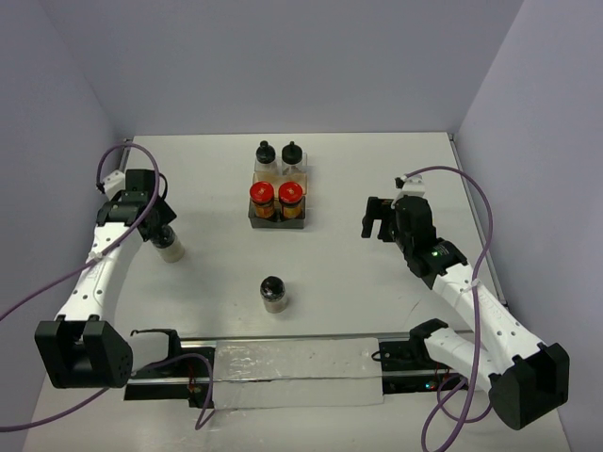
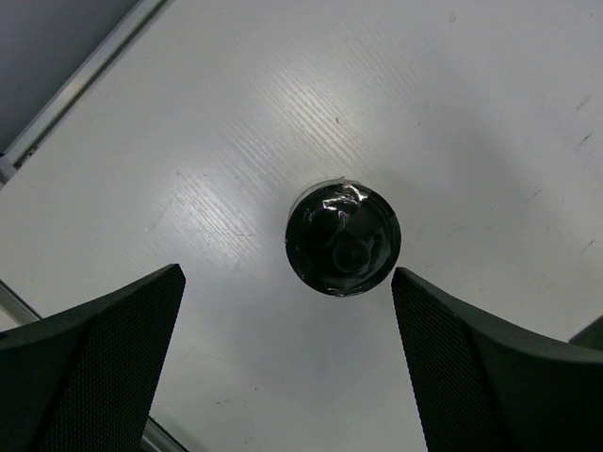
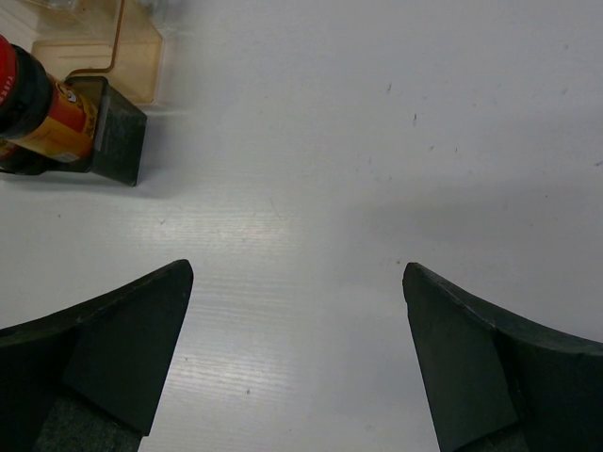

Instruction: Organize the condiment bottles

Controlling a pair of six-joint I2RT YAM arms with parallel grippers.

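Note:
Two red-capped condiment bottles (image 1: 261,200) (image 1: 291,198) and two black-capped ones (image 1: 265,155) (image 1: 293,155) stand in the clear tray (image 1: 279,224). A loose black-capped bottle (image 1: 274,293) stands mid-table. Another pale bottle (image 1: 171,245) stands at the left, right under my left gripper (image 1: 160,226). In the left wrist view its black cap (image 2: 343,237) sits just ahead of the open left gripper (image 2: 287,273), nearer the right finger, untouched. My right gripper (image 1: 377,221) hovers open to the right of the tray, nothing between its fingers (image 3: 298,266). One red-capped bottle (image 3: 42,113) shows at its far left.
A rail with a clear plastic sheet (image 1: 292,372) runs along the near edge between the arm bases. Grey walls close in the table on the left, back and right. Purple cables (image 1: 485,226) loop off both arms.

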